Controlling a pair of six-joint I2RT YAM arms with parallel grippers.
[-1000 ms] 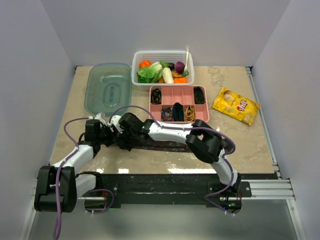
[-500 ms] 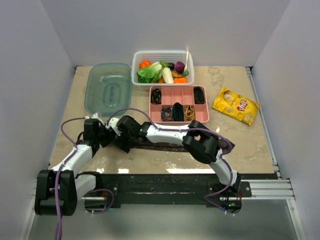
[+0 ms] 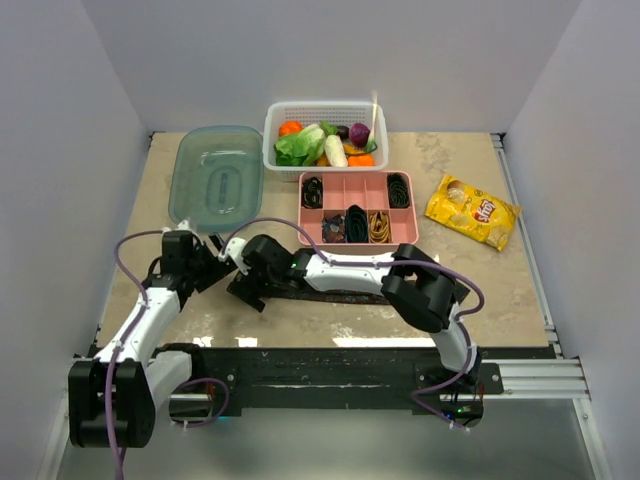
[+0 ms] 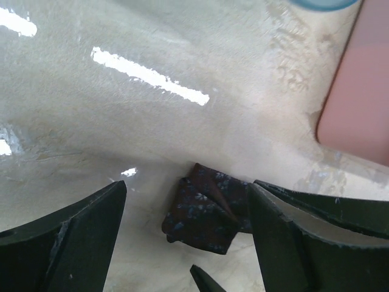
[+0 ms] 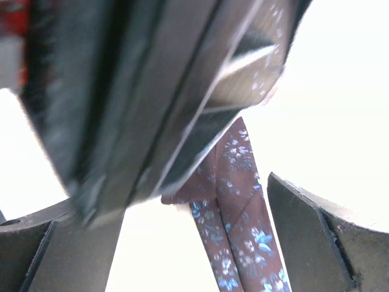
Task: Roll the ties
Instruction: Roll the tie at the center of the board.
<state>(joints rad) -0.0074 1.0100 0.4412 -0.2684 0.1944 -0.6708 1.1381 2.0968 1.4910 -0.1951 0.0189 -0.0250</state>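
**Tie flat near the front edge, both hands open at its left end**

Your maroon tie lies flat on the surface close to the near edge, with its long axis running left to right. The left end is folded over on itself and points left. The rest runs right under the right arm, so you cannot tell where its tip lies. It looks like soft, thin, light cloth that may slip and spring open, so take it at the fold, across its width. The left hand stands wide open astride the fold, holding nothing. The right hand is also open, and the strip passes between its fingers unpinched. Farther off, the pink tray holds coiled ties.
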